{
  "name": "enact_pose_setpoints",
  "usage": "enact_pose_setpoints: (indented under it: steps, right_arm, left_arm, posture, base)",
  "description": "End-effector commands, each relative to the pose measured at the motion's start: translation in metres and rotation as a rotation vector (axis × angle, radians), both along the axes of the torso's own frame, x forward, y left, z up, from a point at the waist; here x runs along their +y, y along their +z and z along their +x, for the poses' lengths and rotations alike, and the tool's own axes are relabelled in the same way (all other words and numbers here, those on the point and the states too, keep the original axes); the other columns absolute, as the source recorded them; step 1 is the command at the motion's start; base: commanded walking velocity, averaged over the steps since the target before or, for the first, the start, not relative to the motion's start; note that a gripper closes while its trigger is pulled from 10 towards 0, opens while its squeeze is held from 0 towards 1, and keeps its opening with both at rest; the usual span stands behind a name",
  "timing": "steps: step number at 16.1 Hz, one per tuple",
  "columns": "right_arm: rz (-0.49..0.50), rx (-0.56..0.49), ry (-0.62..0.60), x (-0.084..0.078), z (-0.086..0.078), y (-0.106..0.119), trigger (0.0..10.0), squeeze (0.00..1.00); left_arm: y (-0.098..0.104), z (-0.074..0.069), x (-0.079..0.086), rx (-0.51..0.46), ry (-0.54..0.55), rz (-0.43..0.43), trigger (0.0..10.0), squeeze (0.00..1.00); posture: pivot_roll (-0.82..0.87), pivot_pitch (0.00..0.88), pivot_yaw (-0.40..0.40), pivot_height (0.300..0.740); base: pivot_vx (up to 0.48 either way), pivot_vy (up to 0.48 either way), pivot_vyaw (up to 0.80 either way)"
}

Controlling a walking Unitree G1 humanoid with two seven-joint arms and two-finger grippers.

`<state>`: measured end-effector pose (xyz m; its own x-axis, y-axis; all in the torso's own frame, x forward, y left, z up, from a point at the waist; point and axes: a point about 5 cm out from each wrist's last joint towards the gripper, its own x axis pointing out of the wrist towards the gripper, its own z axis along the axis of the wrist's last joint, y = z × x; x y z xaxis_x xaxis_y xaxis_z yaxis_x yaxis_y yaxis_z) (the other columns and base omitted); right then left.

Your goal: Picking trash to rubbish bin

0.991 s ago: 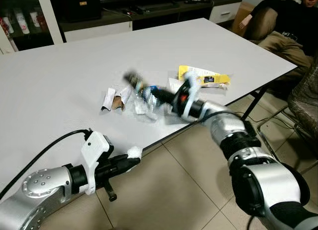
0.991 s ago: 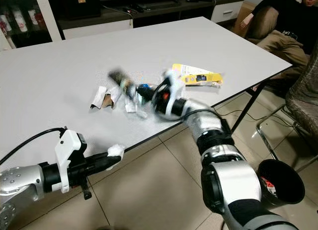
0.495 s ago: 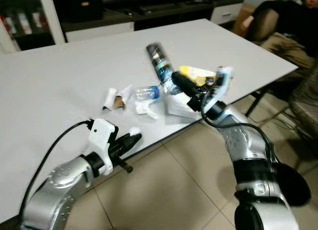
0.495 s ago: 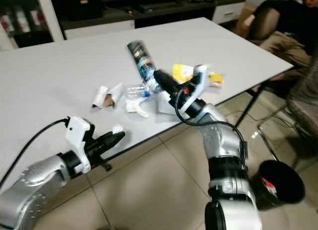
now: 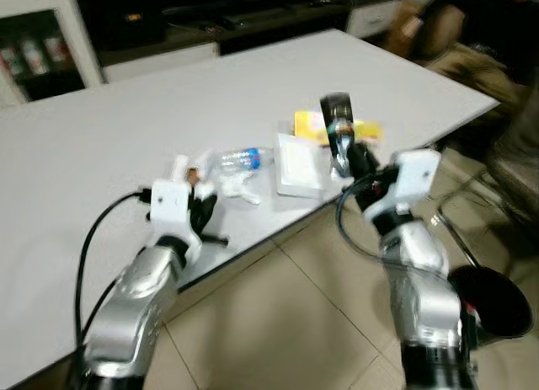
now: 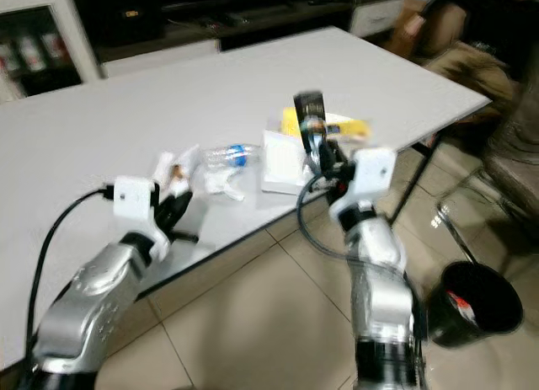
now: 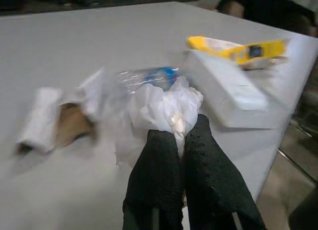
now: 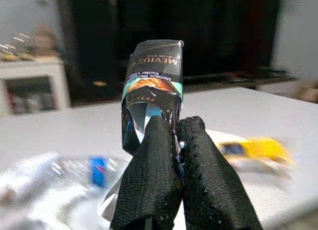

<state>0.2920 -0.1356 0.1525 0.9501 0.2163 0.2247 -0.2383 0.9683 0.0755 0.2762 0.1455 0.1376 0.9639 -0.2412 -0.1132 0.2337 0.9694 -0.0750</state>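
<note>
The right pincer (image 8: 171, 140) is clamped on one dark cigarette pack (image 8: 153, 86), held upright above the near edge of the white table (image 5: 126, 120), the pack sticking up past the fingertips (image 8: 191, 128). The left pincer (image 7: 180, 135) is closed on one crumpled white tissue (image 7: 166, 108), which bunches just beyond its tips, low over the table near the front edge.

Ahead of the left pincer lie one clear plastic bottle (image 5: 238, 160) with a blue label, on its side, and to its outer side one torn cardboard roll with white paper (image 7: 47, 123). Between the two pincers rests one flat white box (image 5: 300, 164). Just behind the right pincer lies one yellow wrapper (image 5: 312, 125).

One black rubbish bin (image 6: 472, 301) stands on the tiled floor (image 5: 286, 323), below and outward of the right pincer. A seated person (image 5: 472, 28) is beyond the table's far corner.
</note>
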Motion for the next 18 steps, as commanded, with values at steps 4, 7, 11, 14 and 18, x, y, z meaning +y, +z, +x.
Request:
enact_pose_setpoints:
  steps: [4,7,11,14,18]
  right_arm:
    - [-0.112,0.044,-0.103,-0.01,-0.024,-0.015,10.0,0.0]
    - [-0.112,0.061,-0.111,-0.008,-0.027,-0.019,10.0,0.0]
    - [-0.133,0.095,-0.11,-0.012,-0.036,-0.026,10.0,0.0]
    - [-0.154,0.144,-0.108,-0.014,-0.047,-0.039,10.0,0.0]
    - [-0.163,0.207,-0.116,-0.018,-0.059,-0.054,10.0,0.0]
  left_arm:
    - [-0.01,-0.009,-0.01,0.017,-0.064,-0.039,10.0,0.0]
    - [-0.019,-0.013,-0.004,0.008,-0.058,0.077,10.0,0.0]
    - [-0.022,-0.014,-0.001,-0.036,-0.056,0.149,10.0,0.0]
    - [-0.033,-0.023,0.004,-0.024,-0.052,0.171,10.0,0.0]
    - [-0.044,-0.035,0.002,-0.022,-0.098,0.208,10.0,0.0]
  posture:
    - [0.0,0.0,-0.019,0.74]
    - [-0.01,0.0,-0.022,0.74]
    - [-0.01,0.0,-0.033,0.74]
    - [-0.01,0.0,-0.036,0.74]
    - [-0.02,0.0,-0.041,0.74]
  base:
    - [0.0,0.0,-0.8]
    - [0.0,0.0,-0.8]
    - [0.0,0.0,-0.8]
    - [0.0,0.0,-0.8]
    - [0.0,0.0,-0.8]
